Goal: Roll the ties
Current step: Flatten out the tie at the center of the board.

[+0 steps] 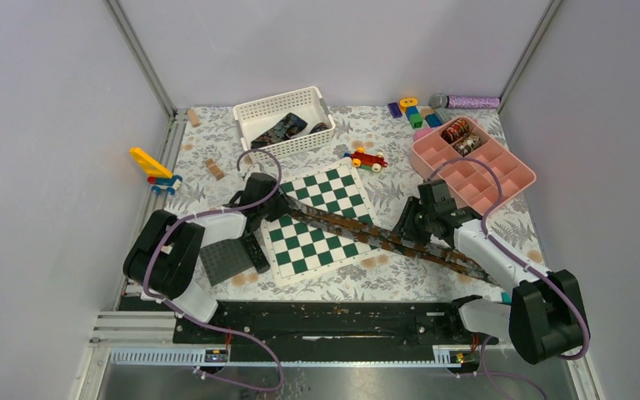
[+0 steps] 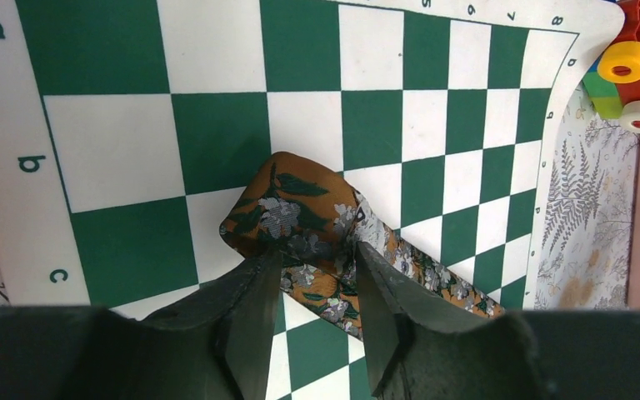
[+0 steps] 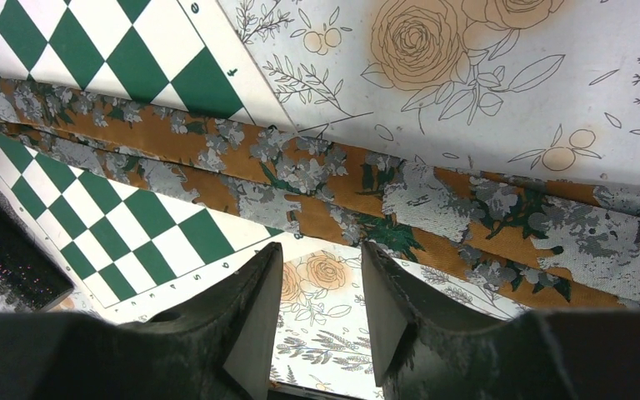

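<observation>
Containers: 2. The white basket [image 1: 282,122], beyond the chessboard's [image 1: 317,221] far-left corner, holds dark ties [image 1: 287,127] lying loose; I cannot count them. The pink tray [image 1: 500,179], beyond the board's far-right corner, is divided into many compartments. Its farthest ones hold coils [image 1: 458,133], at least two, one rust-banded and one darker.

On the surface [image 1: 400,282]: 1 unrolled tie [image 1: 358,235], brown with grey-green flowers. It runs diagonally from the board's left-centre squares, off the near-right edge and onto the floral cloth, passing under the right arm. The end on the board is folded back on itself.

Left pincer [image 2: 317,250]: over the board's left part, one finger on either side of the folded end, fabric filling the gap. I cannot tell whether it is clamped or only straddled.

Right pincer [image 3: 321,247]: just off the board's near-right edge, released, with only cloth showing between its fingers. The tie lies just beyond the tips.

Around the board:
- 1 red toy car [image 1: 368,158] beyond the far edge
- 1 yellow toy [image 1: 152,167] well to the left
- coloured blocks [image 1: 412,112] and 1 purple cylinder [image 1: 473,102] by the back wall
- 2 wooden blocks [image 1: 214,169] at far left
- 1 grey pad [image 1: 225,260] just beside the left edge
</observation>
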`<action>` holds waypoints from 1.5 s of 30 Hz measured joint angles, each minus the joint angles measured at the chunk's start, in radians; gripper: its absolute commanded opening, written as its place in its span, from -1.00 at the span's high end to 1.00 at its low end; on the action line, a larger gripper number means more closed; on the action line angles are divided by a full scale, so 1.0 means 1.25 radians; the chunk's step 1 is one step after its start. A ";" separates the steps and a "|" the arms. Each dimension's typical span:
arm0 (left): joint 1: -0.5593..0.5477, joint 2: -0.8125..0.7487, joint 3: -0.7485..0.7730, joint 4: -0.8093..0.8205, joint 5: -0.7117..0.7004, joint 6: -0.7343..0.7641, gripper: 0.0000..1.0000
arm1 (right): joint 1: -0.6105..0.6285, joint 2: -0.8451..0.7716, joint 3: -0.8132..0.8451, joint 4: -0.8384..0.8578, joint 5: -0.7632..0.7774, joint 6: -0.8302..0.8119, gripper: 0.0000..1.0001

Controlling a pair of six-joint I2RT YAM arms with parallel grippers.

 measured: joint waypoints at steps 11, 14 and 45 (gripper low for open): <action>0.000 -0.001 -0.045 0.060 -0.009 -0.061 0.50 | 0.000 0.006 0.000 0.018 -0.002 0.006 0.06; 0.000 -0.001 -0.048 0.070 -0.011 -0.069 0.59 | 0.000 0.008 0.000 0.019 -0.002 0.006 0.05; 0.000 0.011 -0.058 0.144 0.007 -0.075 0.97 | 0.042 0.188 0.060 -0.046 0.060 -0.006 0.12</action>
